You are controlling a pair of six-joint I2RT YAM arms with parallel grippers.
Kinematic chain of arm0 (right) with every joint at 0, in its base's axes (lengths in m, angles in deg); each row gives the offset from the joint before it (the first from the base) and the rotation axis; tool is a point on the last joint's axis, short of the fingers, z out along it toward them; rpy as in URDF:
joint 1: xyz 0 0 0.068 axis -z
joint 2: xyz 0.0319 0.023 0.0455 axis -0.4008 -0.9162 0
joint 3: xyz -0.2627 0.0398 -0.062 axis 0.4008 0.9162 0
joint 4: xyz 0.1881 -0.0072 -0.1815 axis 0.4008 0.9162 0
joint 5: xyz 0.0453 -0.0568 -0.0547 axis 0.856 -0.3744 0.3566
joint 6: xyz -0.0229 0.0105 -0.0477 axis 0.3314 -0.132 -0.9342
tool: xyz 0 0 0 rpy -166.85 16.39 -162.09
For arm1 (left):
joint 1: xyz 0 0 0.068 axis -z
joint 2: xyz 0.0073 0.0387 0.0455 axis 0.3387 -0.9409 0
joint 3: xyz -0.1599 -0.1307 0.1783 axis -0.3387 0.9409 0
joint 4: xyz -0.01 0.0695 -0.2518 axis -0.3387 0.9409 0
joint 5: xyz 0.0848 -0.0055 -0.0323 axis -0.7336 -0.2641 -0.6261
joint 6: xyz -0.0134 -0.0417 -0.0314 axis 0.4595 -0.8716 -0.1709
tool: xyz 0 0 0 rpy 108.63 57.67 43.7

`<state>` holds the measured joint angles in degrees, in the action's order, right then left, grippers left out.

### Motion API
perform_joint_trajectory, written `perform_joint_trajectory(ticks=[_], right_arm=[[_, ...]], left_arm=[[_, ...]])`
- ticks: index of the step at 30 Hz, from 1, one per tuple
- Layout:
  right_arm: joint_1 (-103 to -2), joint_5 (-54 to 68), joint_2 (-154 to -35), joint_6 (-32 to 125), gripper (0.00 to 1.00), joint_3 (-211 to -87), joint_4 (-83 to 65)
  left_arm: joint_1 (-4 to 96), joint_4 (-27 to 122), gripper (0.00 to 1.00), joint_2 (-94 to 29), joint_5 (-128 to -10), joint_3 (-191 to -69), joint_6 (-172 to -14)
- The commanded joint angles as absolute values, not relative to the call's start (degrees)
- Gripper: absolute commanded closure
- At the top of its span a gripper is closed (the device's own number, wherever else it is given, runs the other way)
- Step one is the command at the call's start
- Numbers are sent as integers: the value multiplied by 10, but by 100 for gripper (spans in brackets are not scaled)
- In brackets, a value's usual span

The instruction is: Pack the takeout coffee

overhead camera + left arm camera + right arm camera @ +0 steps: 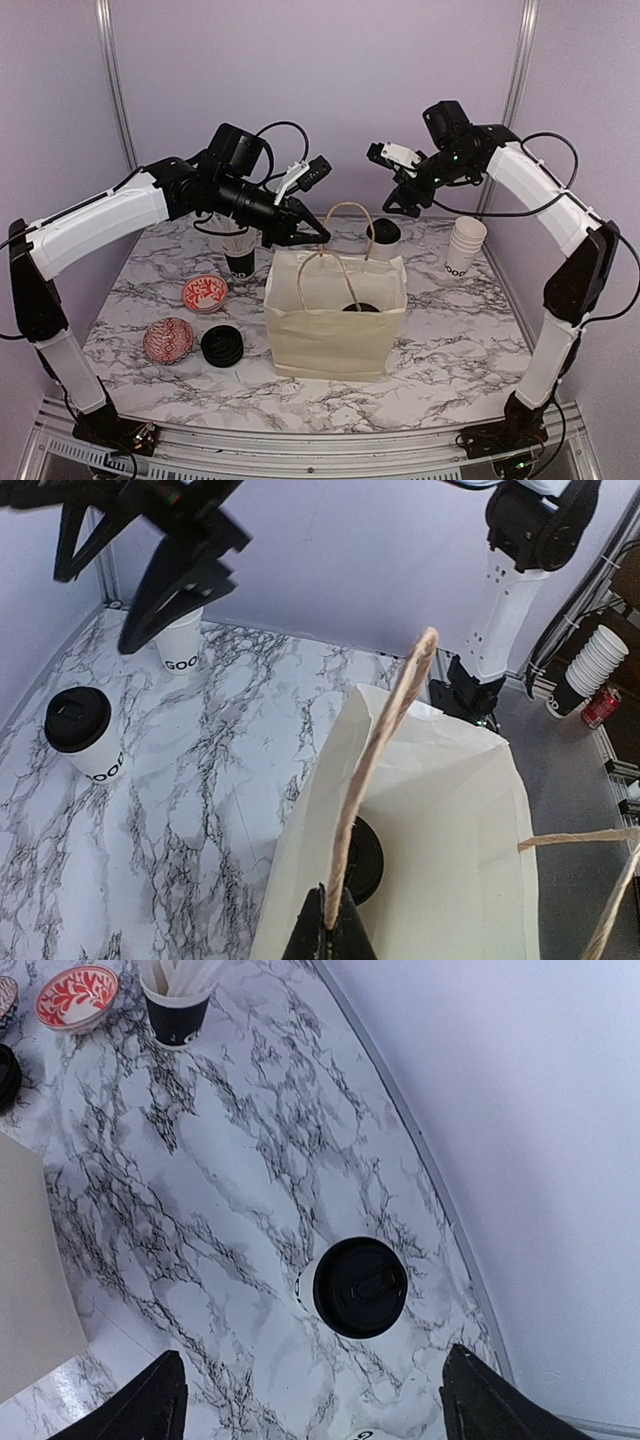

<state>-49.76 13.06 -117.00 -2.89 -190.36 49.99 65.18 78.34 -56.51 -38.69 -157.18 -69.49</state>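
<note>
Holding bag handle (380,770) pinched in left gripper (328,932); right gripper (315,1400), jaws wide and empty, hovers over lidded cup (358,1287); next move: descend, straddle cup, close.

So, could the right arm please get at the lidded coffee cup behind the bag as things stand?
Probably yes: the right claw hangs open over the lidded cup, nothing stands between them, and the bag stands apart to one side.
</note>
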Motion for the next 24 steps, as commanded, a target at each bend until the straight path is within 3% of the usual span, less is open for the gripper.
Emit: perform_joint_trajectory(ticks=[1,12,24], right_arm=[[-484,108,-1172,9,15,-1873,440],[-484,86,-1148,10,15,-1763,399],[-484,101,-1152,-6,15,-1749,408]], left_arm=[[691,786,99,-506,-381,-1531,-698],[757,785,95,-398,-397,-1420,-738],[809,782,93,-380,-361,-1395,-777]])
